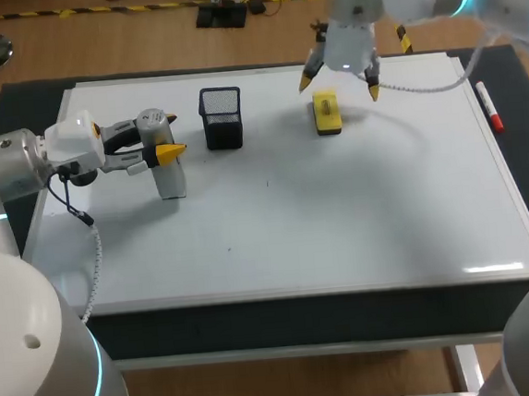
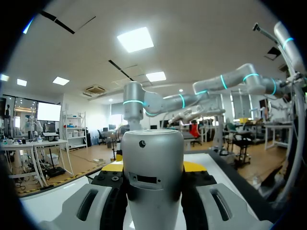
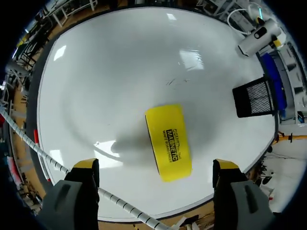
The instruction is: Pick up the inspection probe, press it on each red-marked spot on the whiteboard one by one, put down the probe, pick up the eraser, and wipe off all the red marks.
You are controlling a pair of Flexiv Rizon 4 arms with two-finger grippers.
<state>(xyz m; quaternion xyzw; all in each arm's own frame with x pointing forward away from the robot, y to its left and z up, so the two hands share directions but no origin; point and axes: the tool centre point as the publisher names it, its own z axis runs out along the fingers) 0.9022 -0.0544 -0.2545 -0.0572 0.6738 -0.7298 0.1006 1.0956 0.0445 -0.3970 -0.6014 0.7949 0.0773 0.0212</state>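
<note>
Placement tells you the step: your right hand [image 1: 339, 87] hangs spread wide just above the yellow block eraser [image 1: 327, 114] on the white whiteboard [image 1: 340, 210], ready to straddle it. Your left hand [image 1: 160, 151] clamps the silver-grey cylindrical probe [image 1: 169, 176] upright at the board's left, likely parking it.

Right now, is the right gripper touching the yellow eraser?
Apart. The right wrist view shows bare whiteboard between the eraser and each yellow fingertip of the open right gripper, which hangs above it.
</note>
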